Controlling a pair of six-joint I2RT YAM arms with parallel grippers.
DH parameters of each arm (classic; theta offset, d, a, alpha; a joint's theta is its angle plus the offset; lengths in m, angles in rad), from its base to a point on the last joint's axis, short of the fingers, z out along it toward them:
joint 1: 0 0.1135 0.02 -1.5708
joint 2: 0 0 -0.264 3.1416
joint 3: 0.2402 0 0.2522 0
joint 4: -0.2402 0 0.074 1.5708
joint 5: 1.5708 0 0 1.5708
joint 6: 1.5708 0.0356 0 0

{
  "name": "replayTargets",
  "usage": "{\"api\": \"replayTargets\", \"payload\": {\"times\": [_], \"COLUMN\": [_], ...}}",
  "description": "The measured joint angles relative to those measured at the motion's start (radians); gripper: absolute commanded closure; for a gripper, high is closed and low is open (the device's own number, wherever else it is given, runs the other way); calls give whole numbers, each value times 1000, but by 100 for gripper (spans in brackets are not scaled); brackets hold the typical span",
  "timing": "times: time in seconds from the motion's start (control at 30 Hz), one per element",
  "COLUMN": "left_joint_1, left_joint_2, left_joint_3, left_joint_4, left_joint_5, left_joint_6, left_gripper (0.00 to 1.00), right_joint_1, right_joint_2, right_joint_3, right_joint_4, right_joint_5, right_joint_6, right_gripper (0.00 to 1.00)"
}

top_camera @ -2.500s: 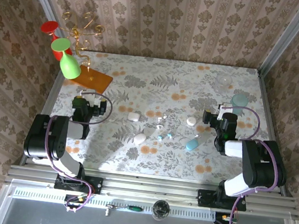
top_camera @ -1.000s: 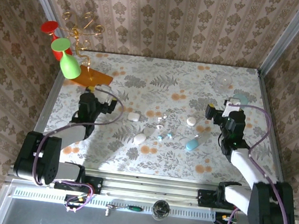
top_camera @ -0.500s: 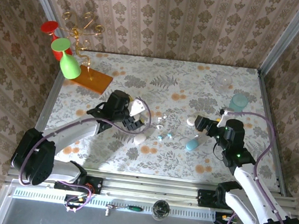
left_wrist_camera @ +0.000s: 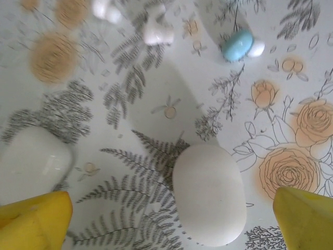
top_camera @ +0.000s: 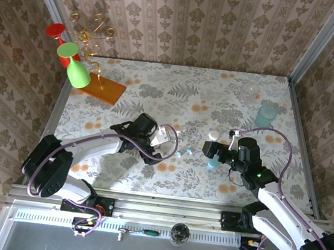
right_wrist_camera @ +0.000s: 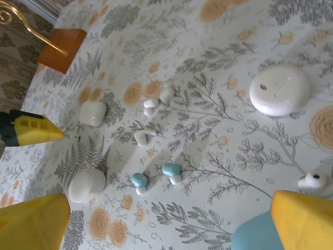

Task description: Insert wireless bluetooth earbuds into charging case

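Two earbuds (right_wrist_camera: 139, 180) (right_wrist_camera: 171, 171), tiny white pieces with cyan tips, lie side by side mid-table; both earbuds (top_camera: 178, 154) (top_camera: 189, 151) also appear from above, and one earbud (left_wrist_camera: 238, 44) lies ahead of my left gripper. The charging case (right_wrist_camera: 92, 112), a white glossy pillow-shaped box, rests left of them; the case (left_wrist_camera: 34, 164) sits beside my left finger. My left gripper (left_wrist_camera: 171, 213) (top_camera: 160, 143) hovers open, straddling a white egg-shaped item (left_wrist_camera: 209, 194). My right gripper (right_wrist_camera: 169, 224) (top_camera: 208, 149) is open and empty, just right of the earbuds.
A light-blue capsule (right_wrist_camera: 255, 239) lies by my right finger (right_wrist_camera: 304, 219). A round white disc (right_wrist_camera: 279, 91) and loose all-white earbuds (right_wrist_camera: 148, 136) (right_wrist_camera: 312, 180) sit nearby. A green glass (top_camera: 76, 68) hangs on a gold rack far left, a teal cup (top_camera: 265, 116) stands far right.
Both arms have reached in from the table's sides toward the middle. The left gripper moved right over the egg-shaped item; the right gripper moved left and nearer, beside the capsule.
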Motion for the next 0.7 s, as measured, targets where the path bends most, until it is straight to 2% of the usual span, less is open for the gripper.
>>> {"api": "replayTargets", "payload": {"times": [0.13,0.3,0.37,0.43,0.5,0.6,0.7], "left_joint_1": [-8,-19,-25,-29,-30,-30,-30], "left_joint_2": [98,163,180,188,192,192,192], "left_joint_3": [55,102,107,107,107,108,108], "left_joint_4": [-39,-78,-91,-107,-118,-126,-135], "left_joint_5": [-10,-10,-10,-10,-11,-17,-21], "left_joint_6": [-17,-27,-27,-27,-30,-30,-34], "left_gripper": [1,10,19,22,29,46,53], "right_joint_1": [22,32,32,32,32,32,32], "right_joint_2": [21,20,20,19,19,19,19], "right_joint_3": [-10,-10,-10,-10,-10,-10,-9], "right_joint_4": [2,2,1,0,0,0,-11], "right_joint_5": [5,26,33,43,49,53,60], "right_joint_6": [27,31,31,31,31,31,31], "right_gripper": [0,0,0,0,0,0,0]}}
